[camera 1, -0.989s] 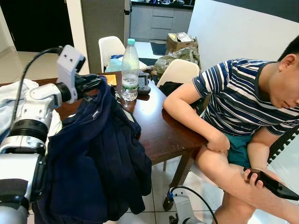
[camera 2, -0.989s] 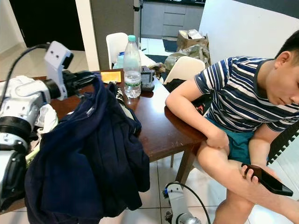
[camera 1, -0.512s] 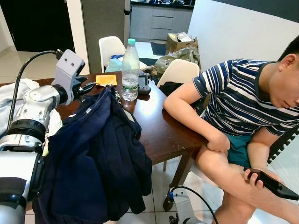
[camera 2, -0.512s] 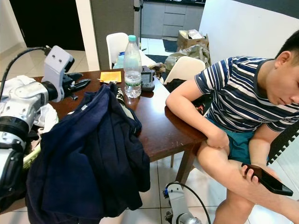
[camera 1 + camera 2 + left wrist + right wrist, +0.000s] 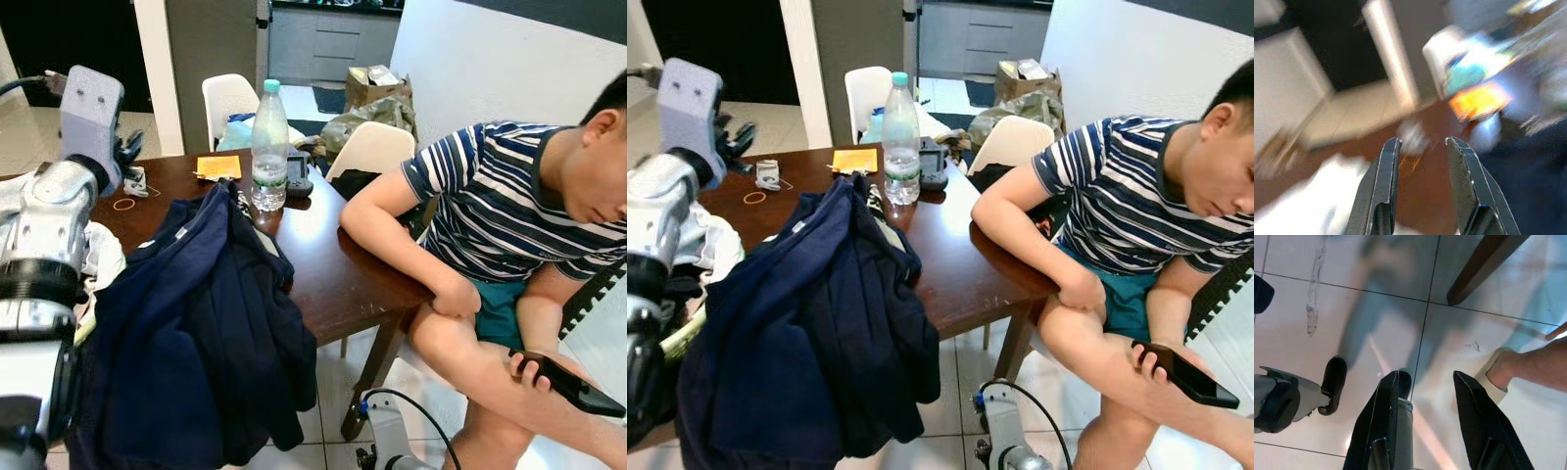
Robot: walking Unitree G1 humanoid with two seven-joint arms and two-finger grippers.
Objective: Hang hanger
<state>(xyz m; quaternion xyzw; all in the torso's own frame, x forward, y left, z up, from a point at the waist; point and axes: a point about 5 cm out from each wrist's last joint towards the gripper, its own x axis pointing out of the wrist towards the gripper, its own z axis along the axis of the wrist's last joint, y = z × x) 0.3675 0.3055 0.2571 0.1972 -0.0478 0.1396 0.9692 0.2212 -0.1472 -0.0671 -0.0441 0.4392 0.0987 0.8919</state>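
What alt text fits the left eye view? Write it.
A dark blue jacket lies heaped over a brown table, with the robot's left gripper raised above the far side. A water bottle stands behind; a person sits alongside.

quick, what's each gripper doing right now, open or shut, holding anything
Left gripper: open, holding nothing, raised over the brown wooden table.
Right gripper: open, holding nothing, hanging above the white tiled floor.

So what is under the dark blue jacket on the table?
The jacket lies over the table edge and hangs toward the floor. White cloth shows beside it. Whatever is beneath it, a hanger included, is covered and cannot be seen.
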